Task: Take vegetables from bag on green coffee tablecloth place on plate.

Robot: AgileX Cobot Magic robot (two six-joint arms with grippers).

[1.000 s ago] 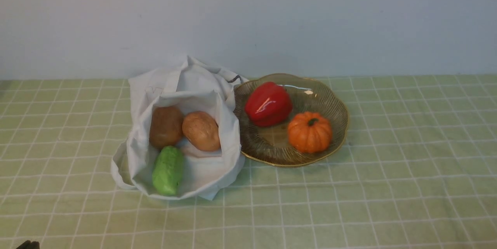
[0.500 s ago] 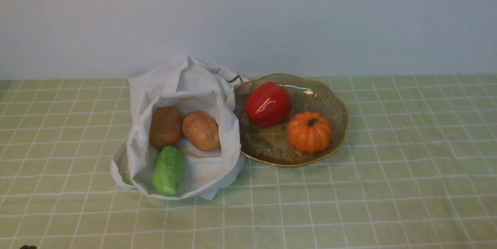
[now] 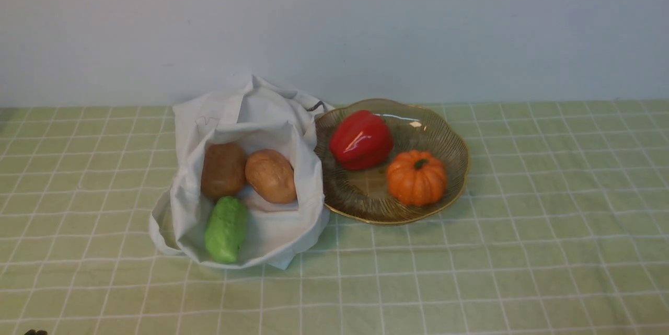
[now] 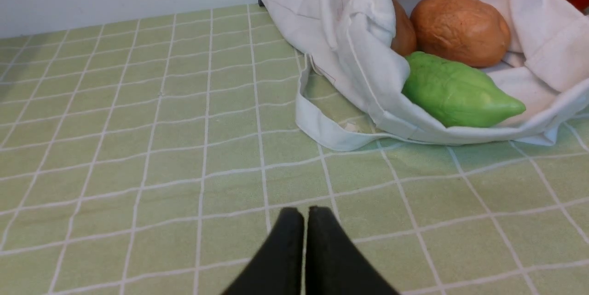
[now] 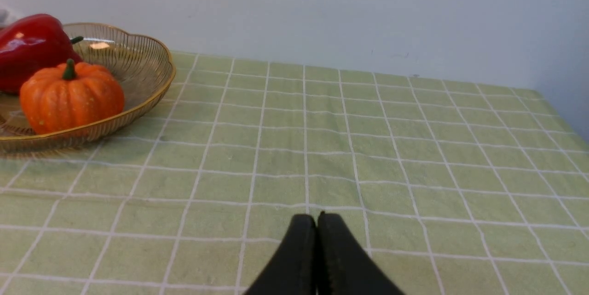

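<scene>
On the plate (image 3: 453,139) sit red bell pepper (image 3: 361,139) and pumpkin (image 3: 416,177); beside it, two potatoes (image 3: 270,175) and the gourd (image 3: 226,229) remain bagged, both tools pressed together, empty.

A plain pale grey-white wall (image 3: 397,26) fills the background, matte and unmarked apart from a few faint specks. It meets the counter (image 3: 549,251) along a straight horizontal line behind it. Light is soft and even, falling from above, with mild shadows on the counter surface and a slightly darker tone toward the wall's right side.
</scene>
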